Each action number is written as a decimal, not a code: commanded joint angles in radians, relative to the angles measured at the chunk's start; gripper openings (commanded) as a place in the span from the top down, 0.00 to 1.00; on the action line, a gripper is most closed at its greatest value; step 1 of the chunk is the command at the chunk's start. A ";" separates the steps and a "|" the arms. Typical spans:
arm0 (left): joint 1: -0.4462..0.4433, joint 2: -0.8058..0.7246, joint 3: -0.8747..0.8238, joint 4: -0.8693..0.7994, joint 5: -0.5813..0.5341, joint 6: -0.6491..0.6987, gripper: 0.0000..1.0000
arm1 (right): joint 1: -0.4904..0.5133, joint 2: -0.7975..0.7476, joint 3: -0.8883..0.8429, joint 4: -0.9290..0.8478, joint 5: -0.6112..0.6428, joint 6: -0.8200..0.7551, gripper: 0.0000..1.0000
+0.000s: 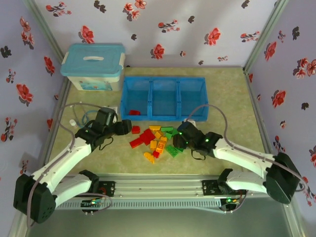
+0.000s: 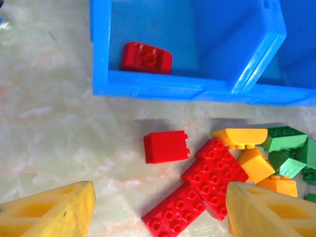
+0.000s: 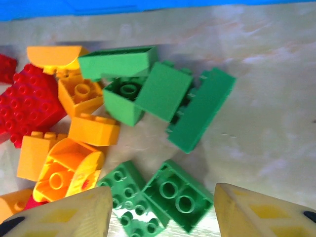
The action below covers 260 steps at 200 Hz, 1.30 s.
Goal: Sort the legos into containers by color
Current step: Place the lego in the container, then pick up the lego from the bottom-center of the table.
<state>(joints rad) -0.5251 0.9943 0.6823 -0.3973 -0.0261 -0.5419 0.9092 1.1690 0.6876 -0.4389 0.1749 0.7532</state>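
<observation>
The left hand (image 2: 160, 192) hangs released, fingers apart over the red legos (image 2: 212, 173). The right hand (image 3: 163, 197) gapes above the green legos (image 3: 173, 190), grasping nothing. The pile lies on the table (image 1: 222, 94) just before the blue containers (image 1: 164, 117). Their left compartment holds one red brick (image 2: 146, 58).

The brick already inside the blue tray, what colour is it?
The brick is red, clearest in the left wrist view.

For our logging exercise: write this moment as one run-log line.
left gripper: open above red legos | right gripper: open above green legos | tray: one red lego in left compartment | rest: piled on table
</observation>
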 commanded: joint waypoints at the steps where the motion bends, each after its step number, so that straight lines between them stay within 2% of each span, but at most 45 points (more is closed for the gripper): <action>1: -0.007 -0.054 -0.051 -0.004 -0.021 -0.042 0.30 | 0.059 0.091 0.071 0.021 0.039 0.054 0.43; 40: -0.010 -0.116 -0.120 -0.014 -0.020 -0.077 0.31 | 0.145 0.298 0.226 -0.024 0.066 0.116 0.42; 71: -0.010 -0.150 -0.146 -0.026 -0.022 -0.091 0.32 | 0.187 0.408 0.323 -0.079 0.095 0.180 0.41; 133: -0.009 -0.201 -0.181 -0.040 -0.029 -0.098 0.32 | 0.220 0.490 0.376 -0.155 0.139 0.277 0.42; 159: -0.010 -0.206 -0.187 -0.041 -0.030 -0.102 0.33 | 0.226 0.506 0.365 -0.131 0.137 0.298 0.43; 219: -0.010 -0.217 -0.190 -0.050 -0.034 -0.105 0.34 | 0.232 0.537 0.380 -0.114 0.139 0.313 0.55; 260: -0.010 -0.227 -0.191 -0.055 -0.039 -0.104 0.35 | 0.232 0.519 0.389 -0.134 0.152 0.311 0.73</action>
<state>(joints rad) -0.5285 0.7834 0.5053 -0.4324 -0.0444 -0.6308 1.1332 1.6970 1.0454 -0.5449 0.2901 1.0481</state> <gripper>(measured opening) 0.657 0.311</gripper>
